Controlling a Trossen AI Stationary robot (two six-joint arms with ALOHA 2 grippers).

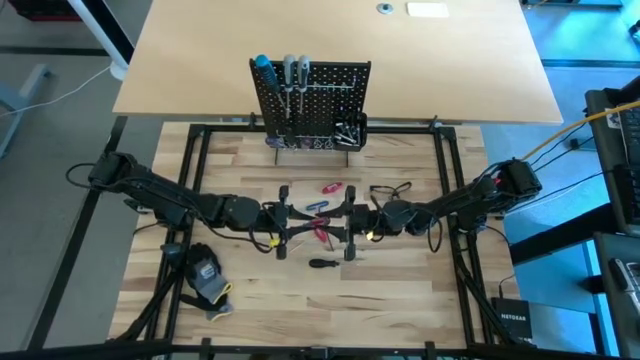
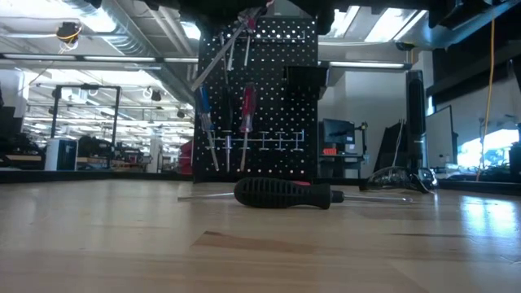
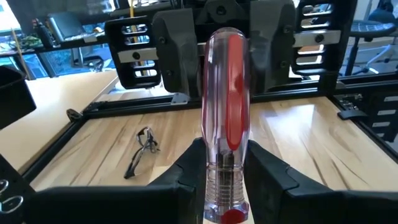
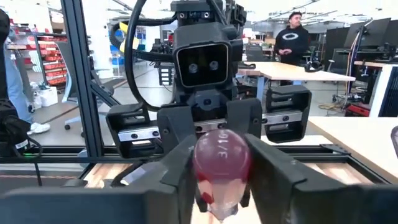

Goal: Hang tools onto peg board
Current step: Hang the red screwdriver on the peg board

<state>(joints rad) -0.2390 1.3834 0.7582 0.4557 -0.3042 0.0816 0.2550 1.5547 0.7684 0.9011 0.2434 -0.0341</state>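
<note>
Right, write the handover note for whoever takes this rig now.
Left gripper: shut on the red-handled screwdriver, mid-table.
Right gripper: facing it at the handle's end; grip unclear.
Done: blue-handled screwdriver and grey-handled screwdrivers hang on the peg board.
Left: the held one, the black-handled screwdriver and the small tools on the table.

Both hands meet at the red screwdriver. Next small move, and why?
Probably tighten the right hand on the handle's end first: the left hand clamps the red screwdriver near its shaft, and a firm right grip isn't evident.
</note>
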